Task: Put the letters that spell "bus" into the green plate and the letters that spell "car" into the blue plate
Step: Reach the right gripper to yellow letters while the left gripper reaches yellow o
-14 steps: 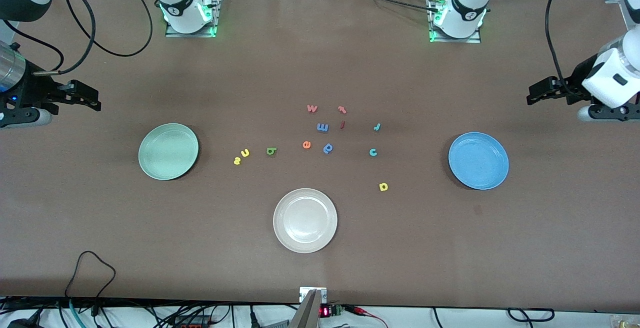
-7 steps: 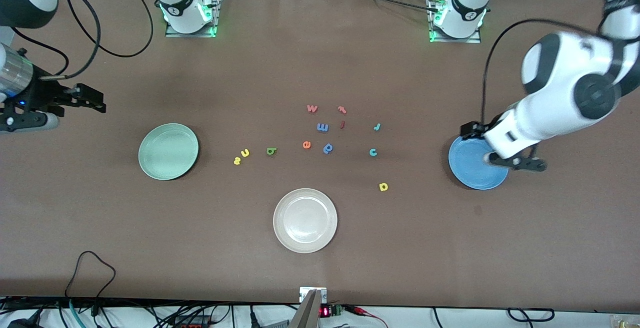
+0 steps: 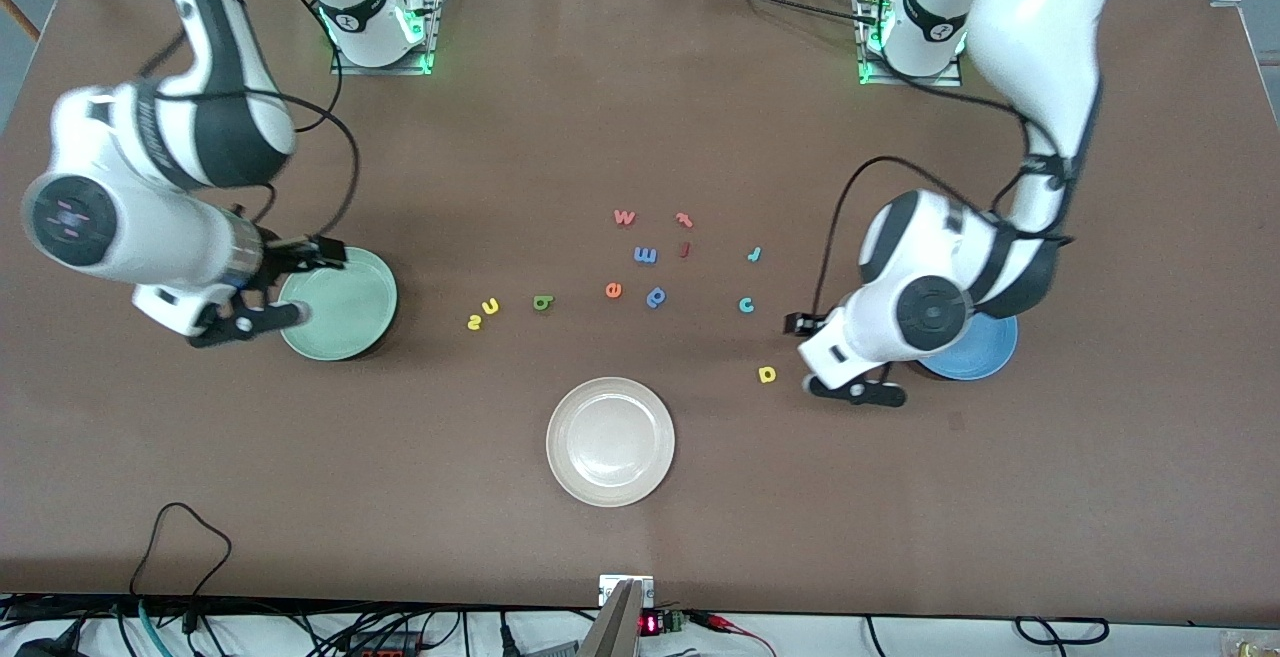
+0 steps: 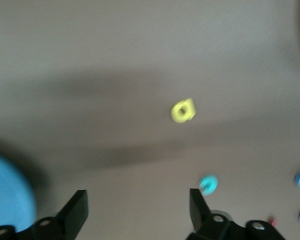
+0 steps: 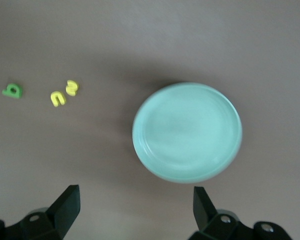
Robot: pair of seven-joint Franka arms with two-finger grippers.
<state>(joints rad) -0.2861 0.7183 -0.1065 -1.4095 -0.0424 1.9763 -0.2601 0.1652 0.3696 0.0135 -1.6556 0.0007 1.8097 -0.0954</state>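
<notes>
Front view shows the brown counter [image 3: 640,117] with all six wanted letters lying loose on it, so neither word has been started. The green plate [image 3: 345,305] sits toward the right arm's end, the blue plate [image 3: 975,352] toward the left arm's end, each beside its own word, which looks meant to keep carries short. Between them, nearer the front camera, lies a cream plate [image 3: 610,442].

The right end effector [image 3: 262,287] hangs spread and empty at the green plate's rim. The left end effector [image 3: 840,357] is over the counter just beside the yellow "a" [image 3: 767,374]; its fingers stand apart with nothing between them, probably lining up on that letter, though the wrist view is blurred.

Teal "c" [image 3: 746,305] and blue "r" [image 3: 754,255] lie farther from the front camera than the "a". Olive "b" [image 3: 542,303], yellow "u" [image 3: 490,307] and "s" [image 3: 474,322] sit in a row near the green plate.
</notes>
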